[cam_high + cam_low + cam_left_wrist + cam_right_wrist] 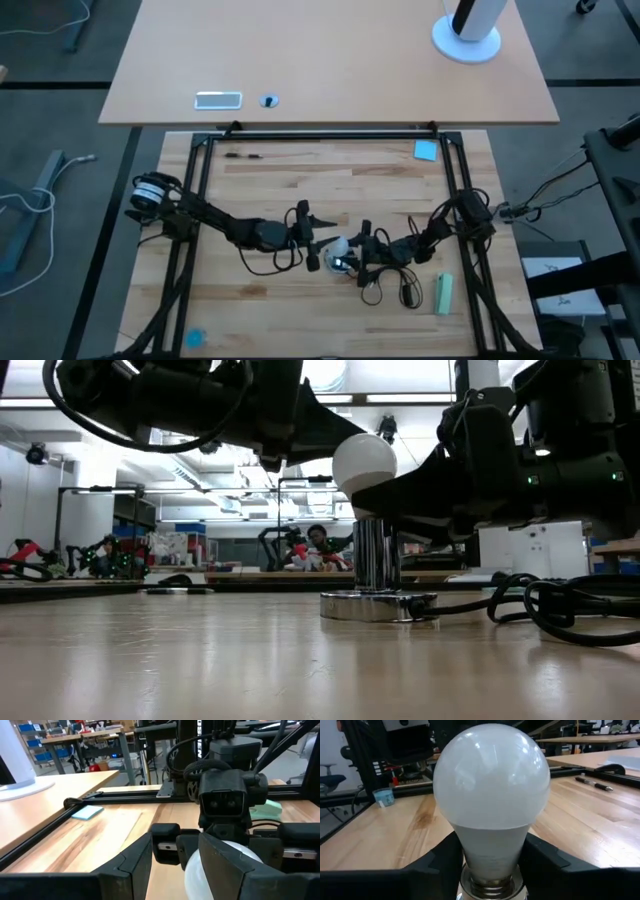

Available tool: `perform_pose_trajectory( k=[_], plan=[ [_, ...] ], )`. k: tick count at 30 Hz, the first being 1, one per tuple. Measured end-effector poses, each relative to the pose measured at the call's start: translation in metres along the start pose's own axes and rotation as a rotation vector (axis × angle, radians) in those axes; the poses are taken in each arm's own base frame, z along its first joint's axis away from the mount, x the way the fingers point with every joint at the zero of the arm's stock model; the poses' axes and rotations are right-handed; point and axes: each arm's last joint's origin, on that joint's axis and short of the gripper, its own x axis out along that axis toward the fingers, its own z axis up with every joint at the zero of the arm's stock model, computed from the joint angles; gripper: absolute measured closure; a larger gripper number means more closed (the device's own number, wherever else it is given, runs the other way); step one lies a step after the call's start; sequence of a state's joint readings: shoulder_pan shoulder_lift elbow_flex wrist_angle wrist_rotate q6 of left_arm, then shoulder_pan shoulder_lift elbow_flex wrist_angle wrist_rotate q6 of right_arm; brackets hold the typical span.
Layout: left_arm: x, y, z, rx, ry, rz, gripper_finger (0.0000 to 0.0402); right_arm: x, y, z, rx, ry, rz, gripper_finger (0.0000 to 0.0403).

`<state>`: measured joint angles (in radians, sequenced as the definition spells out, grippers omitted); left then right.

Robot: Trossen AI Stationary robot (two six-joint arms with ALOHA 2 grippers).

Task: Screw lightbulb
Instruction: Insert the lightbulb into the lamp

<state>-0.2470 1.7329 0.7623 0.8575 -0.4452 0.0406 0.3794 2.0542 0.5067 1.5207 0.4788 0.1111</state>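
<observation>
The white frosted lightbulb (365, 460) stands upright on the stem of the round silver socket (378, 605), near the table's middle (335, 248). My right gripper (356, 258) comes from the table's right and is shut on the bulb, which fills the right wrist view (491, 780). My left gripper (313, 243) comes from the left. It is open, the tip of its near finger beside the bulb's dome (200, 872). The dome is close to one finger; I cannot tell whether they touch. My right gripper pinches the bulb's narrow neck (492, 847) between its two fingers (442, 862), just above the silvery screw base (492, 887). The fingers come level from the table's right. The bulb stands upright, its base in the socket's stem (375, 555).
The socket's black cord (560, 605) loops on the table toward the near right. A pale green block (443, 293) lies near the right rail, a blue note (426, 150) at the far right, a pen (245, 155) at the far left, and a blue cap (195, 338) at the near left.
</observation>
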Motion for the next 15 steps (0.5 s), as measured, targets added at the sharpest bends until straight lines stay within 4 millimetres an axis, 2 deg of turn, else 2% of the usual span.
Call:
perform_pose_trajectory(
  k=[15],
  plan=[
    [0.01, -0.005, 0.01, 0.042, 0.067, -0.014, 0.0248, -0.002, 0.001, 0.009, -0.032, 0.042, -0.019, 0.0158]
  ],
)
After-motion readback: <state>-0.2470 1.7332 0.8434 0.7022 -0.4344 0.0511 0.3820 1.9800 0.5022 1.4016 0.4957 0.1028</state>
